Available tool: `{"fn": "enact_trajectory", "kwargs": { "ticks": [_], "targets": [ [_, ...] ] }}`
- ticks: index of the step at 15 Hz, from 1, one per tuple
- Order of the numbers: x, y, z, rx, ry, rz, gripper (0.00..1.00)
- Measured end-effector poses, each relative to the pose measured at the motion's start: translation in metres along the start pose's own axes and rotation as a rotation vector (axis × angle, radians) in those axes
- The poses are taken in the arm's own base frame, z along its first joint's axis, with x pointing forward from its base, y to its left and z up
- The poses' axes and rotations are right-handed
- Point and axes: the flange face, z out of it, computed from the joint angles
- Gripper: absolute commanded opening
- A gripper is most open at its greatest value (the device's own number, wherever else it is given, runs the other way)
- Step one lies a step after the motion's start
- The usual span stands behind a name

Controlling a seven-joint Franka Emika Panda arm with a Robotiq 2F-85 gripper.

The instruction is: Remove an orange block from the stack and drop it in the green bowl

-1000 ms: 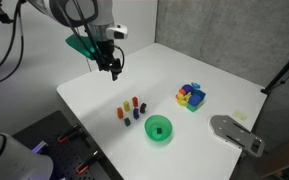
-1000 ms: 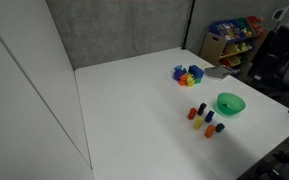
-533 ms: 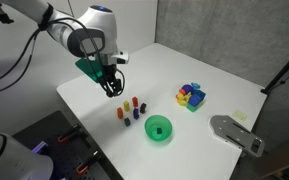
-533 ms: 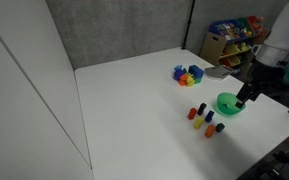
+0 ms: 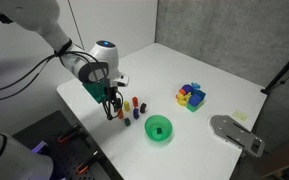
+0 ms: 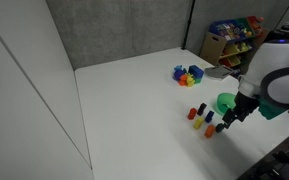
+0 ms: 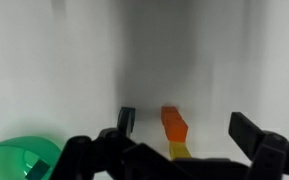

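Jaws spread beside the tiny pieces

In an exterior view my gripper (image 5: 111,108) hangs low over the white table (image 5: 214,70), just beside the stack (image 5: 132,108) of tiny upright pieces. The green bowl (image 5: 158,128) sits near the stack on its other side. The yellow, blue and purple block cluster (image 5: 191,96) lies well apart.

In an exterior view my gripper (image 6: 227,117) comes down between the stack (image 6: 201,117) and the green bowl (image 6: 230,102), which my arm partly covers. Any writing on the shelf (image 6: 234,40) behind is too blurred to read.

In the wrist view my fingers (image 7: 252,132) stand wide apart and hold nothing. An orange block (image 7: 174,122) shows upright in the gap between them, farther out. A black piece (image 7: 127,119) stands near it, and the green bowl (image 7: 19,160) fills the lower left corner.
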Motion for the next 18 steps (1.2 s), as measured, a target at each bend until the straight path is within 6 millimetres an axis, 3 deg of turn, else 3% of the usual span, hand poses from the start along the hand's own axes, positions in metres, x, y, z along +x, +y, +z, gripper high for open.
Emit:
{"fn": "enact_trajectory", "kwargs": {
  "ticks": [4, 10, 13, 14, 18],
  "targets": [
    [0.012, -0.006, 0.040, -0.005, -0.012, 0.016, 1.00],
    [0.035, -0.019, 0.067, -0.008, 0.008, 0.004, 1.00],
    [0.043, -0.023, 0.077, -0.013, 0.013, -0.001, 0.73],
    [0.045, -0.024, 0.079, -0.014, 0.015, -0.003, 0.56],
    [0.053, -0.025, 0.084, -0.017, 0.023, -0.003, 0.25]
  ]
}}
